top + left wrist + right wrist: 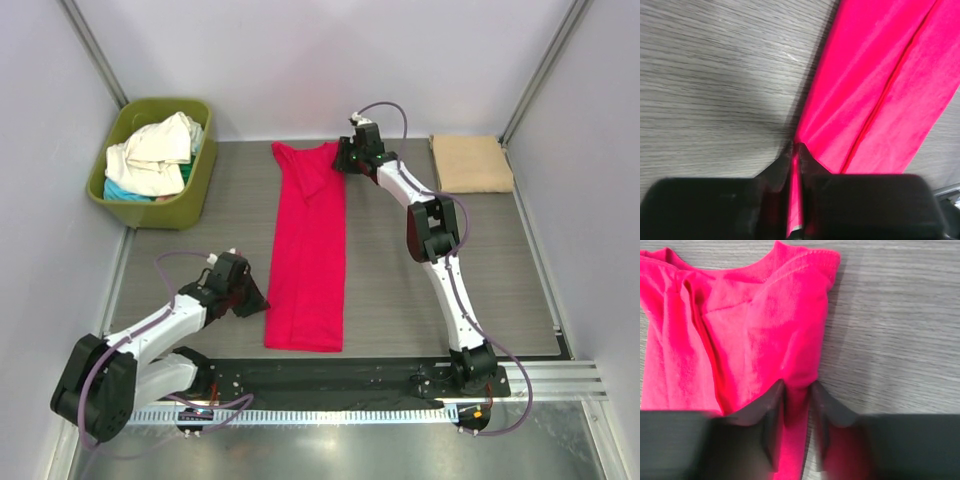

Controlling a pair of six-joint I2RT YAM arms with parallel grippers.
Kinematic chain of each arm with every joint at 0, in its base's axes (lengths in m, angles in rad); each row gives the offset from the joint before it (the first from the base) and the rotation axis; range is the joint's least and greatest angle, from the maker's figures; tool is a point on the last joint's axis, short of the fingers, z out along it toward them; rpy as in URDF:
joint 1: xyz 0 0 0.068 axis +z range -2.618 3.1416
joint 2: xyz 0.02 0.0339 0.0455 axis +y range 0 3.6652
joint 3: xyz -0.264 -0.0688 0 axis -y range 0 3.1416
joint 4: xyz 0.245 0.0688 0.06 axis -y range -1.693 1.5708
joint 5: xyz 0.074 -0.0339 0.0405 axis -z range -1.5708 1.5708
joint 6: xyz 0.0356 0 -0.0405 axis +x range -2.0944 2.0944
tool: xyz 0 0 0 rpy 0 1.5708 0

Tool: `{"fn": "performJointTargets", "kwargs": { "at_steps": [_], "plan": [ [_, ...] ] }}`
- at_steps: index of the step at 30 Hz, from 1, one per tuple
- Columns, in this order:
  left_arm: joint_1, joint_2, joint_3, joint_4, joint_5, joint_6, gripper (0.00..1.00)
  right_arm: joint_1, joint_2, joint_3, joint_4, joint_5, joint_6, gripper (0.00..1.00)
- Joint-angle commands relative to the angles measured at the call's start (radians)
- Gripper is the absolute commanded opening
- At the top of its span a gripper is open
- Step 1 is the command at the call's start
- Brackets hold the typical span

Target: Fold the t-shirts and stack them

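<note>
A crimson-red t-shirt (306, 250) lies folded into a long narrow strip down the middle of the table, collar at the far end. My left gripper (258, 298) is at the strip's near left edge and is shut on that edge; red cloth (880, 75) shows between its jaws (796, 147). My right gripper (345, 158) is at the far right corner by the collar. Its jaws (796, 385) are open around a thick fold of the red shirt (765, 315). A folded tan t-shirt (470, 163) lies at the far right. Cream-white shirts (155, 150) and a teal one (125, 192) are heaped in the tub.
The olive-green tub (190, 205) stands at the far left corner. White walls and metal rails close in the table at the back and both sides. Bare grey tabletop (440, 290) lies on either side of the red strip.
</note>
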State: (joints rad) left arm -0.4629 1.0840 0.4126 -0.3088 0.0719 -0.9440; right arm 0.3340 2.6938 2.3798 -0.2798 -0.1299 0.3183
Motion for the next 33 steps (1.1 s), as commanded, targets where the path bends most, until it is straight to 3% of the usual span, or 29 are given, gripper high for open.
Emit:
{"fn": "performJointTargets", "kwargs": {
  "at_steps": [1, 2, 4, 6, 10, 13, 22, 26, 33],
  "plan": [
    [-0.006, -0.025, 0.002, -0.036, 0.014, -0.001, 0.18, -0.009, -0.034, 0.013, 0.005, 0.027, -0.033, 0.55],
    [-0.005, -0.032, 0.012, -0.050, 0.009, 0.004, 0.29, -0.009, -0.043, -0.020, 0.008, 0.024, -0.035, 0.69],
    [-0.006, -0.053, 0.022, -0.061, 0.005, 0.023, 0.56, -0.009, -0.066, -0.050, 0.017, 0.010, -0.044, 0.82],
    [-0.006, -0.078, 0.037, -0.091, -0.009, 0.036, 0.64, -0.010, -0.097, -0.073, 0.021, 0.012, -0.044, 0.90],
    [-0.006, -0.134, 0.045, -0.127, -0.024, 0.056, 0.63, -0.010, -0.184, -0.115, 0.016, -0.002, -0.013, 0.95],
    [-0.008, -0.163, 0.031, -0.142, -0.003, 0.062, 0.60, -0.010, -0.325, -0.266, 0.019, 0.009, 0.018, 0.96],
    [-0.055, -0.191, -0.041, -0.119, 0.040, 0.044, 0.57, 0.025, -0.852, -0.974, 0.016, -0.016, 0.185, 0.92],
    [-0.071, -0.199, -0.072, -0.112, 0.049, 0.028, 0.56, 0.134, -1.061, -1.325, 0.017, 0.021, 0.220, 0.90],
    [-0.108, -0.265, -0.135, -0.113, 0.062, -0.013, 0.53, 0.471, -1.307, -1.676, 0.068, 0.044, 0.410, 0.83]
  ]
}}
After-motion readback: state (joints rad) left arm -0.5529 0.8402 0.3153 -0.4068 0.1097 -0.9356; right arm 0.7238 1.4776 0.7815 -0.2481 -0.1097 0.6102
